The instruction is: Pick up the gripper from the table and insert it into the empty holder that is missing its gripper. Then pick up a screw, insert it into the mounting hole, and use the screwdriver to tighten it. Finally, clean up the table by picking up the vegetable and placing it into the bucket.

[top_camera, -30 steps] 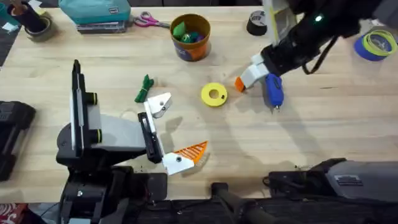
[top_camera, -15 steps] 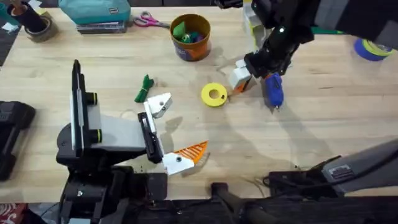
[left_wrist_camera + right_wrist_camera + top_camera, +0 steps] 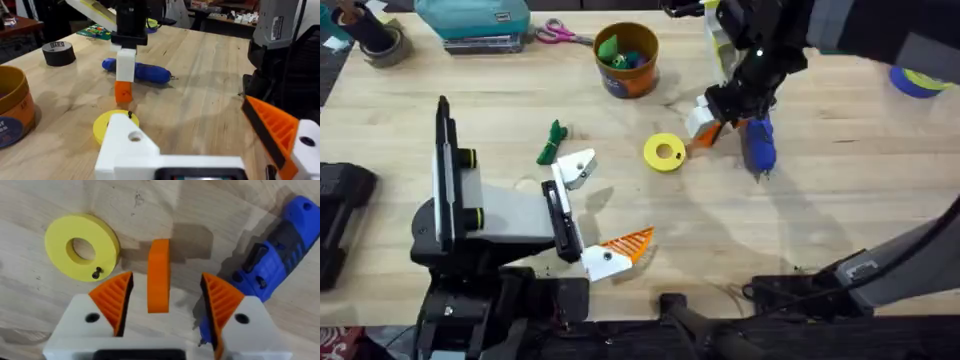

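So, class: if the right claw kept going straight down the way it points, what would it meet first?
Probably the loose orange wedge, lying on the table between the open right claw fingers; depth is hard to judge.

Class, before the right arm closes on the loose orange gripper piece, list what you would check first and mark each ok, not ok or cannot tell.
1. Right gripper jaws open: ok.
2. Orange gripper piece between the pads: ok.
3. Blue screwdriver clear of the pads: cannot tell; it lies very close beside one.
4. Yellow disc with its small screw out of the closing path: ok.
5. Left arm's white holder without an orange pad, ready: ok.
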Robot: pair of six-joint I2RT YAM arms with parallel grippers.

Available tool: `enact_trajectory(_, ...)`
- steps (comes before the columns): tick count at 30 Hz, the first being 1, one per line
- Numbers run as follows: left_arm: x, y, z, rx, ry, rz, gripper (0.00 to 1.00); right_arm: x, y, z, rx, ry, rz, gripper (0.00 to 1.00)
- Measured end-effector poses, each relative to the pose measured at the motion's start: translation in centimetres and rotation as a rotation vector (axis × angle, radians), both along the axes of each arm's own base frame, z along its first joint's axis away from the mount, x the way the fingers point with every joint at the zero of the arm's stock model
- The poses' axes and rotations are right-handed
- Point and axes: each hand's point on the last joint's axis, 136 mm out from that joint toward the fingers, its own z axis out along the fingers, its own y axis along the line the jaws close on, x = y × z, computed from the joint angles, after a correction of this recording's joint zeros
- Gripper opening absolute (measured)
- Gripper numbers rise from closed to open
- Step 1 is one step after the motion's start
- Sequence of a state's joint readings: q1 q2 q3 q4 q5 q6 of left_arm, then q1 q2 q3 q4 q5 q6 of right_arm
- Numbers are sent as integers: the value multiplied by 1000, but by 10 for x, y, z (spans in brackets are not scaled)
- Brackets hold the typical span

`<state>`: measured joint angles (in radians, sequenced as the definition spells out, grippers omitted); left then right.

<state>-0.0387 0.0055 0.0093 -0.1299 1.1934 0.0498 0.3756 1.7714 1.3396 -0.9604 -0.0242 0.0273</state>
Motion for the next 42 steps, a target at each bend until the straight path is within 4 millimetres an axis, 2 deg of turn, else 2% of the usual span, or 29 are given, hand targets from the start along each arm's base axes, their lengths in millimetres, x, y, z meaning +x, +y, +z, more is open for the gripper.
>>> enact_trajectory(4,0,0,0,0,0,0,985,1,0,0,1,-3,0,668)
enact_trajectory(11,0,0,0,0,0,0,985,3,1,0,5,-11,-6,61)
enact_trajectory(12,0,0,0,0,0,0,985,3,1,0,6,-13,-7,20)
enact_trajectory(19,0,0,0,0,0,0,985,2,1,0,4,-9,-7,9)
enact_trajectory(22,0,0,0,0,0,0,985,-5,-2,2,-9,24,-8,9)
enact_trajectory(27,0,0,0,0,0,0,985,-10,-4,16,-18,48,-7,9)
enact_trajectory(31,0,0,0,0,0,0,985,-10,-4,46,-3,11,-8,9)
enact_trajectory(35,0,0,0,0,0,0,986,-8,-3,84,41,-101,-7,9)
enact_trajectory(42,0,0,0,0,0,0,986,-19,-8,138,105,-263,-7,9)
